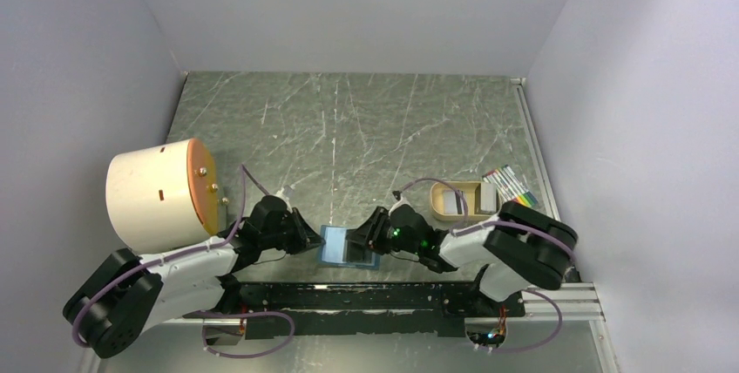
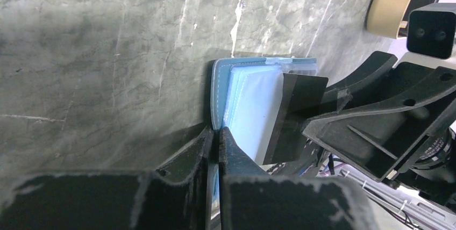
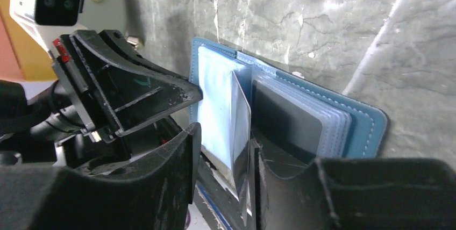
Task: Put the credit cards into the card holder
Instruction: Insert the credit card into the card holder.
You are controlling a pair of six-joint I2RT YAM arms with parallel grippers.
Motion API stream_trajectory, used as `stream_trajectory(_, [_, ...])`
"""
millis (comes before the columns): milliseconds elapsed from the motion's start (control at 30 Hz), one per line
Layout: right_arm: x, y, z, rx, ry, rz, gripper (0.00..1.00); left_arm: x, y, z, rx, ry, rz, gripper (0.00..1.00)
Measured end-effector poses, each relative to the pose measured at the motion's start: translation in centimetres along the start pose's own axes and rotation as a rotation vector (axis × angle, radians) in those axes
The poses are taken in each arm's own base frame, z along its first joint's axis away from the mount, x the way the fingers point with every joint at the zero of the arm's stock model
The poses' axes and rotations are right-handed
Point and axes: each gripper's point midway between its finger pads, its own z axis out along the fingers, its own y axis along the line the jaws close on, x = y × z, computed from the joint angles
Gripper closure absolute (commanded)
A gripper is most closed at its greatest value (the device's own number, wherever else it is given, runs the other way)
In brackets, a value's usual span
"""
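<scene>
- Card holder [image 1: 346, 247]: teal-blue wallet lying open on the grey marbled table [image 1: 349, 129], at the near edge between the two arms. Its stack of clear sleeves [image 3: 328, 125] rests on the stitched cover, with a dark rectangle showing through them.
- Left gripper [image 2: 218, 136]: clenched on the cover edge of the card holder, both fingers pressed together over the pale blue lining.
- Right gripper [image 3: 225, 144]: fingers apart and pinching nothing. A thin grey sheet [image 3: 241, 128] stands on edge in the gap, close to one finger and clear of the other. Whether it is a card or a loose sleeve cannot be told.
- Credit cards [image 1: 452, 201]: pale cards, one with a dark stripe, lying in the tan tray [image 1: 457, 184] on the right side of the table, well apart from the card holder.
- Coloured markers [image 1: 512, 186]: a pack lying just beside the tray, nearer the right wall.
- Cream drum [image 1: 152, 197]: a large cylinder with an orange end face, on the left side of the table beside the left arm.
</scene>
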Motion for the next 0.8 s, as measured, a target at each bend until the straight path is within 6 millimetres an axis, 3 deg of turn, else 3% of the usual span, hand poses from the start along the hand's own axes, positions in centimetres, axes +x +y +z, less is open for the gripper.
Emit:
stream_trajectory(200, [-0.9, -0.7, -1.2, 0.123, -0.022, -0.083, 0.54, -0.2, -0.7, -0.3, 0.026, -0.011, 0.001, 0.91])
stream_trajectory(500, [-0.8, -0.6, -0.5, 0.181, 0.005, -0.128, 0.52, 0.0, -0.5, -0.2, 0.019, -0.004, 0.002, 0.91])
stream_trajectory(800, [-1.2, -0.7, -1.1, 0.241, 0.011, -0.183, 0.46, 0.0, -0.5, -0.2, 0.02, -0.003, 0.004, 0.91])
